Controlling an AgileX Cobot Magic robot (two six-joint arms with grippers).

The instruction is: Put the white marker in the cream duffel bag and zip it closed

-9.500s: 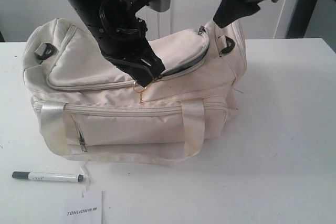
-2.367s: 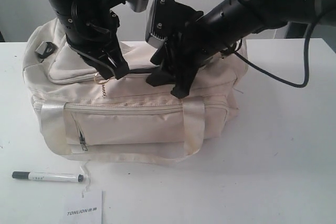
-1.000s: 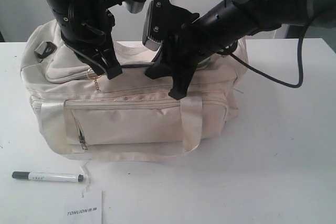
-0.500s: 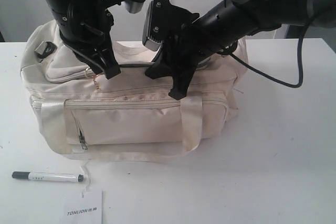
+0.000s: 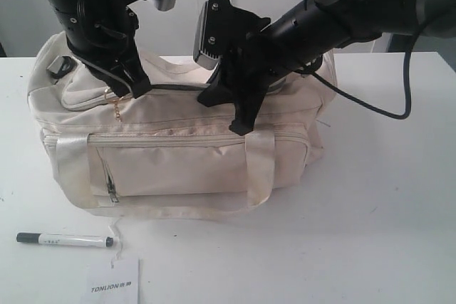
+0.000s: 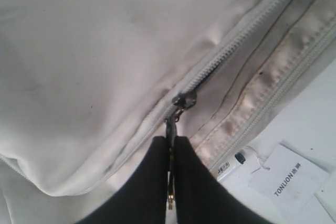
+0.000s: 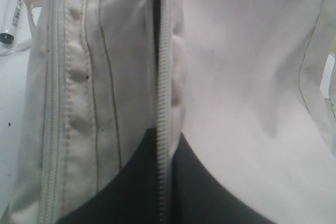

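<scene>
The white marker [image 5: 64,240] is lying on the tabletop [image 5: 370,211], well apart from both pincers, nearer to my left pincer [image 6: 171,148] than to my right pincer [image 7: 164,182]. It is not yet inside the cream duffel bag [image 5: 178,161]. My left pincer is squeezing narrow on the zipper pull [image 6: 176,109] of the top zipper [image 6: 236,40]. My right pincer is pinching the bag fabric along a zipper seam. Between the two pincers a dark slit is showing, so I am judging the opening as only partly made. Picking up the marker, dropping it in and zipping the bag closed are all remaining.
</scene>
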